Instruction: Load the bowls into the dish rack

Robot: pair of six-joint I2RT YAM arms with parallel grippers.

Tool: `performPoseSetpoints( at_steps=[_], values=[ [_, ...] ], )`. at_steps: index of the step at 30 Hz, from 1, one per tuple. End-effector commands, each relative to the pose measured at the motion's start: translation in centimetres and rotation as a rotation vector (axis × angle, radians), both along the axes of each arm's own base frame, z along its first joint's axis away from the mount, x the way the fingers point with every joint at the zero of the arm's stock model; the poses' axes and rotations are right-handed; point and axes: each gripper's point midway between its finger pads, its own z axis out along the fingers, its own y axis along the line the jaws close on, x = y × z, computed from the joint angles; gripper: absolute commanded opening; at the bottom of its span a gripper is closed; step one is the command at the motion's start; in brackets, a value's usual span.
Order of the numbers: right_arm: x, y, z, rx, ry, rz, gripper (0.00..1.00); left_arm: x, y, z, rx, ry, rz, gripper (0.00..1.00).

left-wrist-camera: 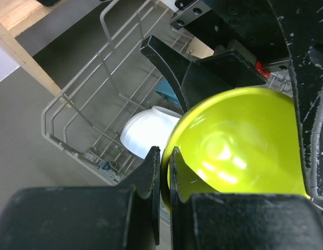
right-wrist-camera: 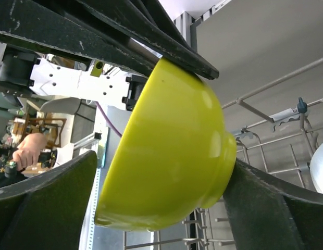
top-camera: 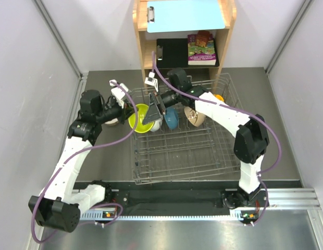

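Observation:
The lime green bowl [top-camera: 139, 119] hangs tilted on its side over the left edge of the dish rack [top-camera: 177, 156], with my left gripper [top-camera: 129, 112] shut on its rim [left-wrist-camera: 164, 153]. My right gripper [top-camera: 153, 114] stands open around this bowl [right-wrist-camera: 172, 156]. One of its fingers touches the bowl's foot [right-wrist-camera: 239, 182] and the other stays apart from the rim [right-wrist-camera: 73, 182]. In the rack stand a white bowl [top-camera: 155, 125], a blue bowl [top-camera: 171, 118], a beige bowl [top-camera: 194, 117] and an orange bowl [top-camera: 219, 97]. Another beige bowl [top-camera: 111, 122] lies on the table under my left arm.
A wooden shelf unit [top-camera: 138, 36] stands behind the rack, with a blue clipboard [top-camera: 185, 14] on top and a book [top-camera: 201, 48] inside. White walls close in both sides. The rack's front rows of prongs [top-camera: 177, 161] hold nothing.

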Motion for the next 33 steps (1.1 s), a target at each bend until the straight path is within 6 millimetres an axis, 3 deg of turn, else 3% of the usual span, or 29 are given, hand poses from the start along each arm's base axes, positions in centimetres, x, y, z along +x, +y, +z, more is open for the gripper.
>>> performPoseSetpoints(
  at_steps=[1, 10, 15, 17, 19, 21, 25, 33],
  values=[
    [-0.5, 0.7, 2.7, 0.076, -0.066, 0.049, 0.89, 0.0, -0.4, 2.2, -0.035, -0.079, -0.014, 0.0],
    [-1.0, 0.4, 3.0, 0.09, -0.05, 0.078, 0.56, -0.1, -0.2, 2.0, -0.031, -0.085, -0.004, 0.0],
    [-1.2, 0.4, 3.0, 0.098, -0.044, 0.093, 0.26, -0.2, -0.3, 1.9, -0.03, -0.085, -0.011, 0.01],
    [-1.3, 0.4, 3.2, 0.103, -0.04, 0.101, 0.16, -0.2, -0.3, 1.9, -0.028, -0.087, -0.012, 0.06],
    [-1.4, 0.3, 3.3, 0.107, -0.043, 0.105, 0.1, -0.2, -0.3, 1.8, -0.027, -0.086, -0.014, 0.18],
    [-1.4, 0.3, 3.4, 0.108, -0.044, 0.103, 0.06, -0.2, -0.3, 1.8, -0.025, -0.088, -0.016, 0.32],
    [-1.2, 0.4, 3.2, 0.101, -0.048, 0.092, 0.0, -0.2, -0.3, 1.8, -0.024, -0.089, -0.016, 0.51],
    [-0.5, 0.4, 2.1, 0.07, -0.064, 0.041, 0.0, -0.2, -0.2, 2.3, -0.031, -0.093, -0.006, 0.61]
  ],
)
